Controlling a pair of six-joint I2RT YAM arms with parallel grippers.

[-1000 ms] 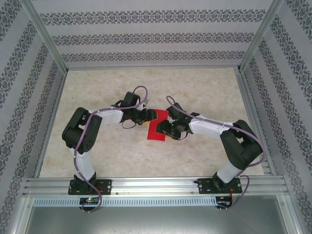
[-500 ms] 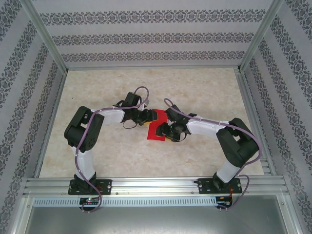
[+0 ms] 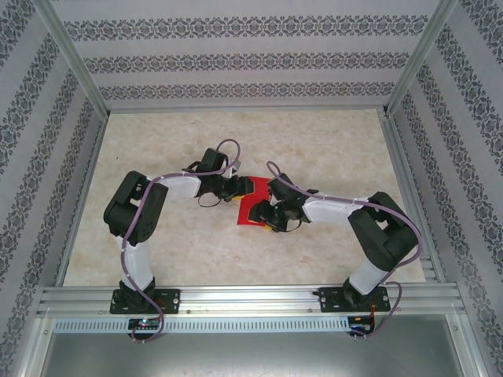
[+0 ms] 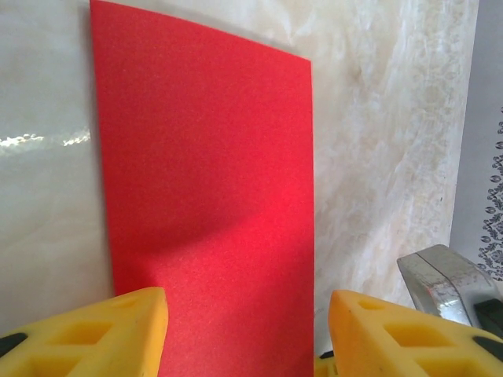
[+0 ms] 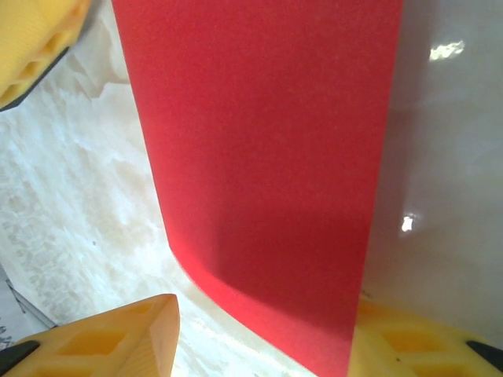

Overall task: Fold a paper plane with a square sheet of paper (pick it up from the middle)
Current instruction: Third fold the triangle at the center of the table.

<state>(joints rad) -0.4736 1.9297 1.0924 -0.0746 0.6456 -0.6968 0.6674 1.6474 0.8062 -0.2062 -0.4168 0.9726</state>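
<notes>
Stone-look bench: pale, veined and glossy enough to throw glare, so you have a hard, slick surface under thin paper.
Right arm: you have swung it left and inward over the last second, and it now covers more of the red than it did. The left arm has barely shifted.
Sheet of paper: bright red, matt and thin. It lies on the bench between your two hands. Both wrist views show it as a long, straight-sided strip with slightly bowed ends. It is no dart yet.
Meaning for the task: your hands now bracket the sheet from opposite sides, probably to lift or crease it at the middle. The folding looks to be at an early stage.
Left hand: jaws apart, straddling the strip, nothing pinched.
Right hand: jaws apart but narrowing, with the paper between them and not clamped.
Fingers: yellow and blocky, with moulded hollow cells.
</notes>
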